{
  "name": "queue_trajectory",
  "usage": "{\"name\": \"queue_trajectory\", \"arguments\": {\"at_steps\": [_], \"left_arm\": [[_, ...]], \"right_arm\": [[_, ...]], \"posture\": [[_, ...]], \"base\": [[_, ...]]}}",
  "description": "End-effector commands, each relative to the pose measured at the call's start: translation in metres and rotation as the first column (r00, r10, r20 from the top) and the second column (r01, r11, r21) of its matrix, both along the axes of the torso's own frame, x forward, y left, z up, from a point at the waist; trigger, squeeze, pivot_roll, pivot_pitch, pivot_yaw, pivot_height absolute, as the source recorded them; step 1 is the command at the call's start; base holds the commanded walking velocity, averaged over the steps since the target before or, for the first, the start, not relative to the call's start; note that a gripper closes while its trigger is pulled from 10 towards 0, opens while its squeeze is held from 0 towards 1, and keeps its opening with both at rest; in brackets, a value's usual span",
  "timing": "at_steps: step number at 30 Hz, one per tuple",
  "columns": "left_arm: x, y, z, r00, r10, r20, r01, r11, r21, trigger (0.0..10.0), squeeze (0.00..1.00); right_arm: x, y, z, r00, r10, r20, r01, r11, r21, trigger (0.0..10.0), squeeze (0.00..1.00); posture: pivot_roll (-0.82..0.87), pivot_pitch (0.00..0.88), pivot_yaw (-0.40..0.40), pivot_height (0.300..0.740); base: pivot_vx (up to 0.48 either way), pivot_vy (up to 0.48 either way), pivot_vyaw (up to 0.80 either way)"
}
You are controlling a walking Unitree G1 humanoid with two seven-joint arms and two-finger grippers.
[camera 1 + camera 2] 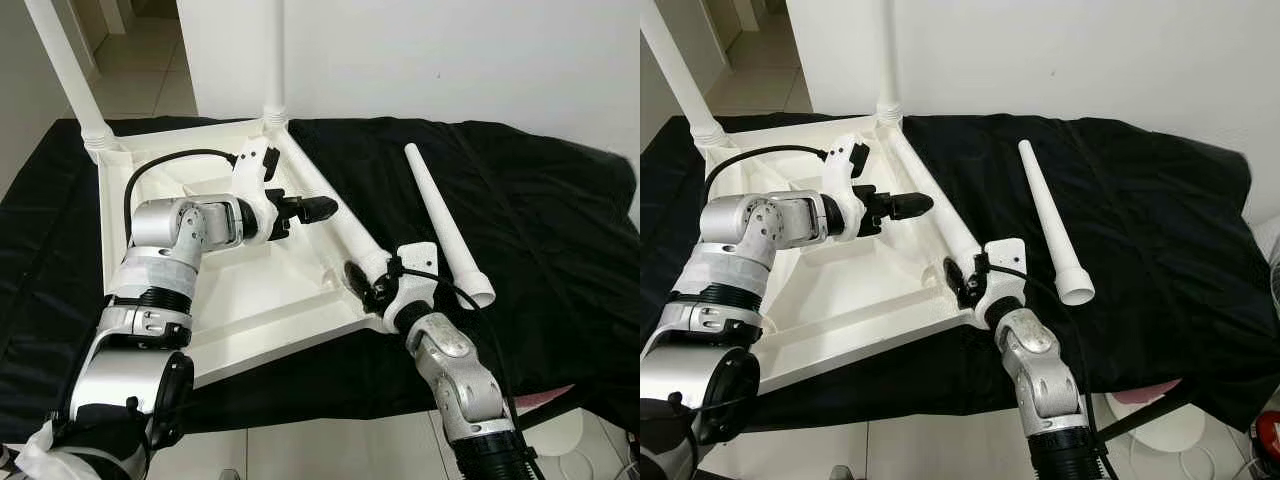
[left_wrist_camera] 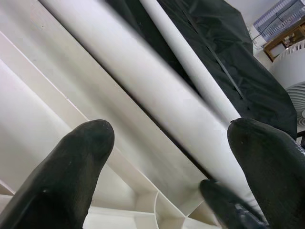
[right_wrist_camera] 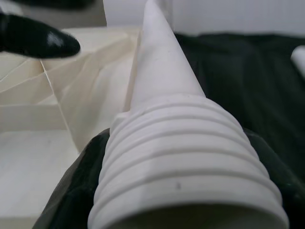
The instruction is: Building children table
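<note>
White plastic tabletop lies upside down on the black-draped worktop. Right gripper clamps the third leg near its corner socket; left gripper hovers, fingers apart. Next: seat, twist the thread.

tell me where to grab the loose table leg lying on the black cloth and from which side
Grip the loose table leg around its middle shaft, coming from above with the fingers straddling it crosswise. It lies flat on the black cloth, apart from the tabletop. It tapers to a narrow tip, so the wider half toward the open end probably gives a surer hold.
</note>
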State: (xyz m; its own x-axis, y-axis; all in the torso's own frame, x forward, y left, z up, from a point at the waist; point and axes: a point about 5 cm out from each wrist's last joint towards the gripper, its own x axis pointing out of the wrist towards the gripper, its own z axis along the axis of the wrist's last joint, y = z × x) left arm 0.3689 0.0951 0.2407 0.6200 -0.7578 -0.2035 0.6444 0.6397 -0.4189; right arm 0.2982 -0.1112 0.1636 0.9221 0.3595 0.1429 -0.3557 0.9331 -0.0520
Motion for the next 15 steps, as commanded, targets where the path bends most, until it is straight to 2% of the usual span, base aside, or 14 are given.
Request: {"name": "queue_trajectory", "arguments": {"at_steps": [1, 2, 4, 5, 6, 7, 8, 12, 15], "left_arm": [[0.0, -0.005, 0.005, 1.0, -0.028, -0.005, 0.028, 0.999, -0.017, 10.0, 0.0], [-0.001, -0.004, 0.006, 0.999, -0.042, -0.005, 0.042, 0.998, -0.038, 10.0, 0.0], [-0.001, -0.004, 0.006, 0.999, -0.042, -0.005, 0.042, 0.998, -0.038, 10.0, 0.0], [-0.001, -0.002, 0.009, 0.999, -0.052, -0.003, 0.052, 0.997, -0.063, 10.0, 0.0], [0.0, 0.0, 0.012, 0.999, -0.046, 0.005, 0.047, 0.995, -0.091, 10.0, 0.53], [0.0, 0.0, 0.012, 0.999, -0.046, 0.005, 0.047, 0.995, -0.091, 10.0, 0.53], [0.001, 0.003, 0.018, 0.999, -0.042, 0.007, 0.043, 0.989, -0.14, 10.0, 1.0], [0.001, 0.003, 0.023, 0.999, -0.044, 0.008, 0.045, 0.98, -0.196, 10.0, 1.0], [0.003, 0.004, 0.034, 0.999, -0.044, 0.0, 0.042, 0.954, -0.296, 10.0, 1.0]], "right_arm": [[-0.003, 0.001, 0.012, 0.995, -0.005, 0.103, 0.006, 1.0, -0.017, 10.0, 0.0], [-0.005, 0.0, 0.017, 0.989, 0.002, 0.149, 0.0, 1.0, -0.015, 10.0, 0.0], [-0.005, 0.0, 0.017, 0.989, 0.002, 0.149, 0.0, 1.0, -0.015, 10.0, 0.0], [-0.007, -0.001, 0.02, 0.984, 0.004, 0.177, -0.002, 1.0, -0.012, 10.0, 0.0], [-0.009, -0.001, 0.023, 0.979, 0.014, 0.204, -0.012, 1.0, -0.013, 10.0, 0.0], [-0.009, -0.001, 0.023, 0.979, 0.014, 0.204, -0.012, 1.0, -0.013, 10.0, 0.0], [-0.011, 0.0, 0.024, 0.973, 0.042, 0.227, -0.036, 0.999, -0.03, 10.0, 0.0], [-0.012, 0.001, 0.023, 0.972, 0.054, 0.23, -0.047, 0.998, -0.039, 10.0, 0.0], [-0.013, 0.003, 0.02, 0.966, 0.074, 0.249, -0.06, 0.996, -0.065, 10.0, 0.0]], "posture": [[0.01, 0.063, -0.02, 0.74], [0.01, 0.063, -0.02, 0.74], [0.01, 0.063, -0.02, 0.74], [0.01, 0.068, -0.022, 0.74], [0.01, 0.068, -0.021, 0.74], [0.01, 0.068, -0.021, 0.74], [0.01, 0.068, -0.021, 0.74], [0.01, 0.069, -0.023, 0.74], [0.01, 0.069, -0.026, 0.74]], "base": [[0.0, 0.0, 0.0], [0.0, 0.0, 0.0], [0.0, 0.0, 0.0], [0.0, 0.0, 0.0], [0.0, 0.0, 0.0], [0.0, 0.0, 0.0], [0.0, 0.0, 0.0], [0.0, 0.0, 0.0], [0.0, 0.0, 0.0]]}}
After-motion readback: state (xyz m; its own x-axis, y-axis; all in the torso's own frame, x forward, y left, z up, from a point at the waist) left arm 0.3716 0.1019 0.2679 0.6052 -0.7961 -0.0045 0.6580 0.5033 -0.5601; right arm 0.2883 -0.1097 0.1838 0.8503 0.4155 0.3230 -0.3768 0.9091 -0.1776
